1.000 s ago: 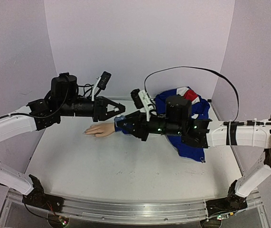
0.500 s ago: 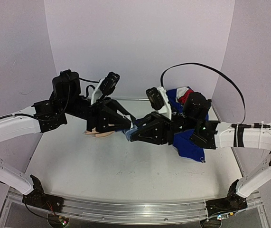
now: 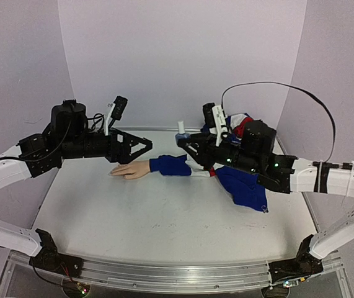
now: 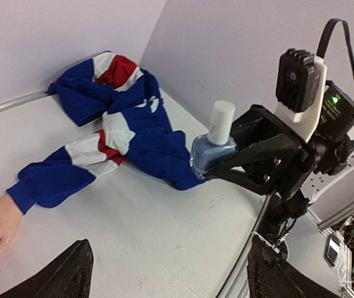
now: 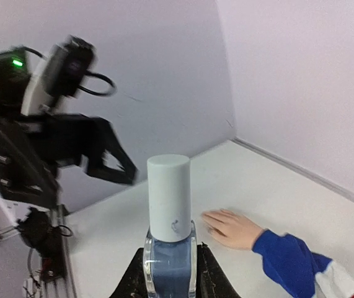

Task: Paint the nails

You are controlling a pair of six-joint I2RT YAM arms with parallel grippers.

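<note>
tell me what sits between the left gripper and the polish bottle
Nothing: the top view shows only bare air between the open left gripper and the bottle held by the right gripper. The mannequin hand lies lower, on the table.

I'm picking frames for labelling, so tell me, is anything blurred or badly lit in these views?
Right wrist view: the polish bottle is crisp, but the left arm behind it is smeared with blur. Left wrist view: sharp, though its own claw fingers are dark silhouettes. Top view: even, soft light, only faint shadows on the table.
</note>
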